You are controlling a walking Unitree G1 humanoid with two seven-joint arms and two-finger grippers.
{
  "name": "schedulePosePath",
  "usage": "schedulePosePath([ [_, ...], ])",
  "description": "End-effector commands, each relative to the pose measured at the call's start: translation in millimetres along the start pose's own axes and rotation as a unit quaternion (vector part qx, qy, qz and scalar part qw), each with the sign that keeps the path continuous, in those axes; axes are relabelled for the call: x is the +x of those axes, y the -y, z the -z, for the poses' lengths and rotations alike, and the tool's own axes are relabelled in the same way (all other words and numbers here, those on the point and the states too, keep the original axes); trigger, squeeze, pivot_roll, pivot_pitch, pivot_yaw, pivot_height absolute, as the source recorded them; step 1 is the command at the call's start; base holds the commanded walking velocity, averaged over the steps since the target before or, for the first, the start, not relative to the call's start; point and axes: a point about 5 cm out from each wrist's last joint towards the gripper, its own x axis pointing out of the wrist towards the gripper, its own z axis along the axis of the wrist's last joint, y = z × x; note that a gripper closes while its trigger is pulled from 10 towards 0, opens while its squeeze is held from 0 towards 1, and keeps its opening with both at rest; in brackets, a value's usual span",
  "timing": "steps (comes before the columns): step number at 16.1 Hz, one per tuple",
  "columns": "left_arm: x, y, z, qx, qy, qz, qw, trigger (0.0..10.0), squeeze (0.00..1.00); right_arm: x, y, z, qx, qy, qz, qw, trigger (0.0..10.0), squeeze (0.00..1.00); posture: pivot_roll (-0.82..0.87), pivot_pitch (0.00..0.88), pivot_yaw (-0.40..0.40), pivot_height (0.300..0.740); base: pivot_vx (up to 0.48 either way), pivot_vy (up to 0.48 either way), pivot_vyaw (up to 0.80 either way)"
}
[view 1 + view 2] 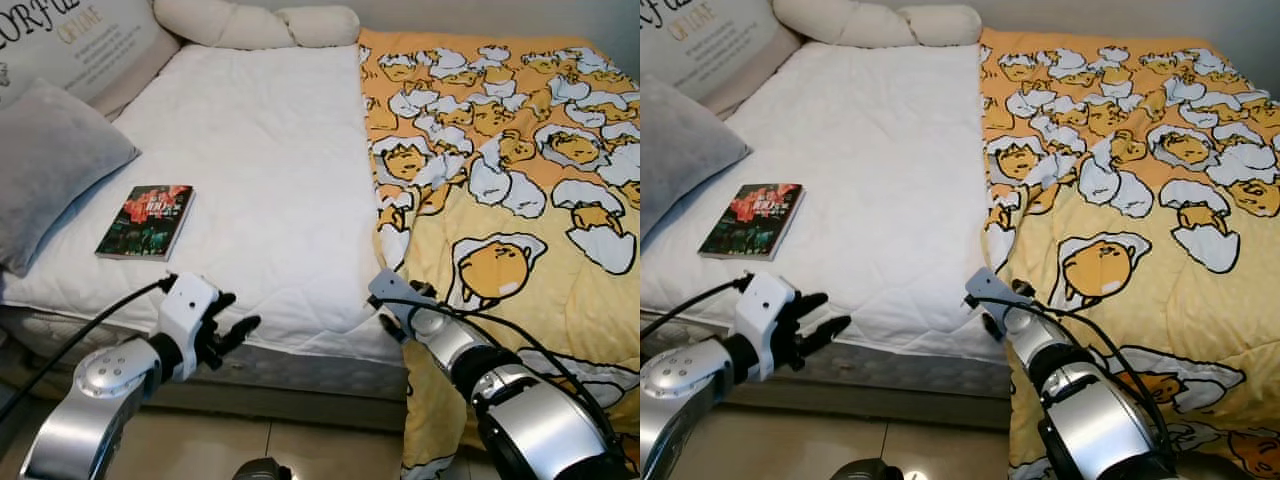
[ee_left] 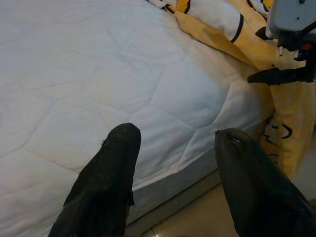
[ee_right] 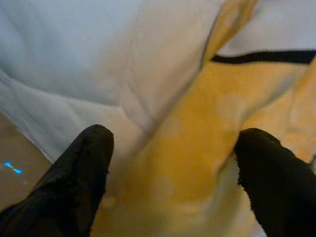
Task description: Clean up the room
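step: looks like straightening the yellow quilt (image 1: 520, 200), which covers only the right half of the bed
right gripper (image 3: 170, 163): fingers wide apart, straddling the quilt's near left edge where it meets the white mattress pad (image 1: 260, 170); nothing pinched yet
left gripper (image 2: 173, 163): fingers spread wide, empty, hovering over the pad's front edge
book (image 1: 146, 221): lying on the pad, left side, near the grey pillow (image 1: 50, 165)
advice: get both pads around the hem, not the pad underneath, then close
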Motion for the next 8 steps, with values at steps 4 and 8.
schedulePosePath([
  [4,-4.6,4.1,-0.6,-0.005,-0.003,0.009,1.0,10.0,0.0,0.0,4.3,2.0,-0.022,-0.004,0.021,1.0,0.0,0.0,0.12,0.007,0.022,0.74,0.0,0.0,0.0],
  [8,-3.6,1.5,-1.0,-0.002,-0.005,0.008,1.0,10.0,0.0,0.1,2.3,3.8,-0.021,-0.005,0.024,0.999,0.0,0.0,0.11,0.0,0.031,0.74,0.0,0.0,0.0],
])
